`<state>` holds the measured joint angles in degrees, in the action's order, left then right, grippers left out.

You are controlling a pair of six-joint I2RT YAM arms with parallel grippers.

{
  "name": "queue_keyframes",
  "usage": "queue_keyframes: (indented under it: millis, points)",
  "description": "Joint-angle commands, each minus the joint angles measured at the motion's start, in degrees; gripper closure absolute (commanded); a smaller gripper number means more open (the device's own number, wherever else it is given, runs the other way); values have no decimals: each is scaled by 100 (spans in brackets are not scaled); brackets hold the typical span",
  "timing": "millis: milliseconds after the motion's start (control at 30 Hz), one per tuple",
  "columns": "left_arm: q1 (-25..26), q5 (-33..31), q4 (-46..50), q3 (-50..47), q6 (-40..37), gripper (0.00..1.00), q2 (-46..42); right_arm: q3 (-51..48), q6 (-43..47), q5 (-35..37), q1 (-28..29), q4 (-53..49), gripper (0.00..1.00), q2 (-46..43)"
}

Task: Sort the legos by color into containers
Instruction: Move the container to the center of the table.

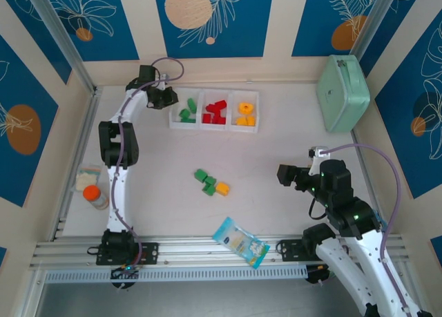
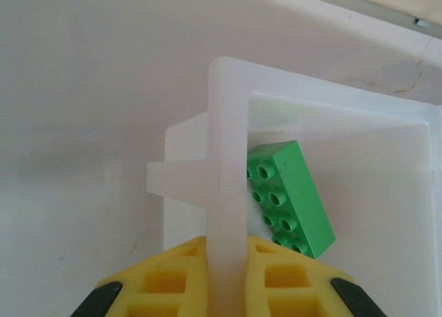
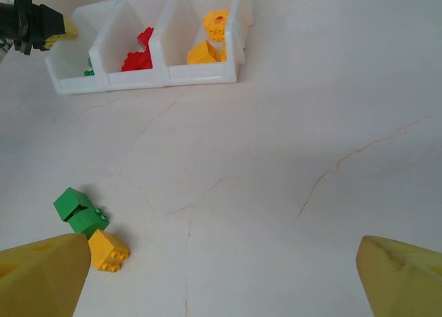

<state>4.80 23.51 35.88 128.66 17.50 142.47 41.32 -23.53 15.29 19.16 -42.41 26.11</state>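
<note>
No legible text, label, brand, number or sign anywhere. Printed markings on the blue-and-white packet (image 1: 241,242) at the near edge of the table (image 1: 290,151), too small and blurred to read. Plain, unlettered surfaces on the white tray (image 1: 214,128), the bricks (image 1: 209,184) and the mint-green case (image 1: 342,92).

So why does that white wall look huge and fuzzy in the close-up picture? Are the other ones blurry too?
Left wrist view: the white tray wall sits at the lens, pinched in the left gripper, so it looks huge and soft; the green brick behind is sharp. Right wrist view: the right gripper has blurry yellow tips, the table is crisp. Top view: even light, soft shadows.
</note>
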Motion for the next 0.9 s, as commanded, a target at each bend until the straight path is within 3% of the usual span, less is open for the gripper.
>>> queue_keyframes:
  millis: [0, 400, 733, 800, 867]
  points:
    - [57, -172, 570, -385, -204, 100, -399, 277, -97, 111, 30, -274, 1, -49]
    - [91, -194, -651, -3594, -108, 100, -2235, 786, -169, -379, 32, -938, 1, 17]
    - [100, -213, -1382, -5095, 118, 100, -3077, 1089, -507, -1328, 43, -988, 1, 595]
    - [99, -317, -1314, -5165, 66, 80, -3144, 1124, -578, -1614, 66, -958, 0, 809]
    - [100, -381, -1210, -5187, 16, 75, -3209, 1147, -596, -1872, 119, -955, 0, 1072]
